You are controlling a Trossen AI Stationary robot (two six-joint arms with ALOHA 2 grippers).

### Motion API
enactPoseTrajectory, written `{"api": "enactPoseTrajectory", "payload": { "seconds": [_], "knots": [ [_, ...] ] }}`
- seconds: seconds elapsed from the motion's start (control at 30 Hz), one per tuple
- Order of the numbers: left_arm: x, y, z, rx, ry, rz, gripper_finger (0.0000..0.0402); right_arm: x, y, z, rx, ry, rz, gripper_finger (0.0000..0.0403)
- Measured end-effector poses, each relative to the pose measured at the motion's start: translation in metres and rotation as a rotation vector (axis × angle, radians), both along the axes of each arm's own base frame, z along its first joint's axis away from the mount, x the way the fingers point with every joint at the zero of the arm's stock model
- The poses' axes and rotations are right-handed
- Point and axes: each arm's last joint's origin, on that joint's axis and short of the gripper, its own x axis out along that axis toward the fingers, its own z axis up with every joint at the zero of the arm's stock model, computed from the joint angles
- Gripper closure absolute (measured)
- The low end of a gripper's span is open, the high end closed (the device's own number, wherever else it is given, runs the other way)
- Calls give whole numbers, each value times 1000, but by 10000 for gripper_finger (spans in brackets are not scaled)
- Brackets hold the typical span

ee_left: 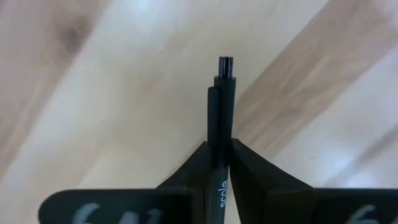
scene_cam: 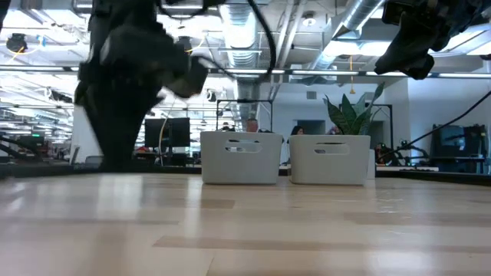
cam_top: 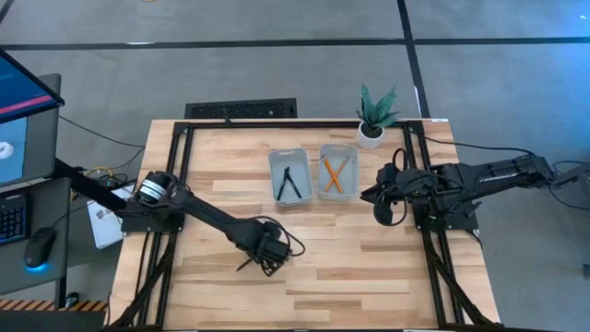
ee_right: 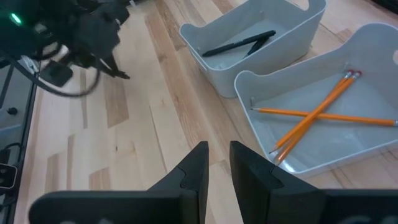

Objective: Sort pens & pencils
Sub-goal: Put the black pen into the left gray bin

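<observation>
My left gripper (cam_top: 269,251) hangs over the wooden table, near of the trays, pointing down and shut on a black pen (ee_left: 222,106). The pen juts from the gripper toward the table's near left corner (cam_top: 245,265). Two more black pens (cam_top: 291,183) lie in the left grey tray (cam_top: 275,161). Three orange pencils (ee_right: 317,112) lie crossed in the right grey tray (cam_top: 337,148). My right gripper (ee_right: 219,155) waits raised to the right of the trays, shut to a narrow slit, holding nothing. My left gripper pinches the pen's barrel (ee_left: 221,163) between its two fingers, coming from above and pointing down. The clip end and tip (ee_left: 225,63) stick out past the fingertips; the rest of the barrel runs back between the fingers. I cannot tell whether the pen is clear of the table.
A small potted plant (cam_top: 373,115) stands at the far edge behind the right tray. Dark frame rails (cam_top: 175,175) run along the table's left and right sides. Bare wood lies between my left gripper and the trays. A desk with a monitor stands off the table's left.
</observation>
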Motion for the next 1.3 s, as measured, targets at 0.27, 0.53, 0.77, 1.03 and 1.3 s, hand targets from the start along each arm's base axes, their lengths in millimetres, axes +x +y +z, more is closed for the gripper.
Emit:
{"api": "enactPoseTrajectory", "payload": {
  "seconds": [0.27, 0.53, 0.77, 1.03, 1.3],
  "knots": [
    [-5, 22, 46, 26, -141, 17, 370, 0, 0, 0, -18, 2, 14, 314],
    [-6, 65, 78, 42, -248, 46, 371, 0, 0, 0, -19, 2, 15, 314],
    [5, 109, 98, 74, -420, 25, 369, 0, 0, 0, -19, 2, 15, 314],
    [20, 161, 108, 109, -614, 54, 368, 0, 0, 0, -19, 1, 15, 314],
    [19, 208, 109, 126, -660, 147, 368, 0, 0, 0, -19, 2, 15, 314]
  ]
}}
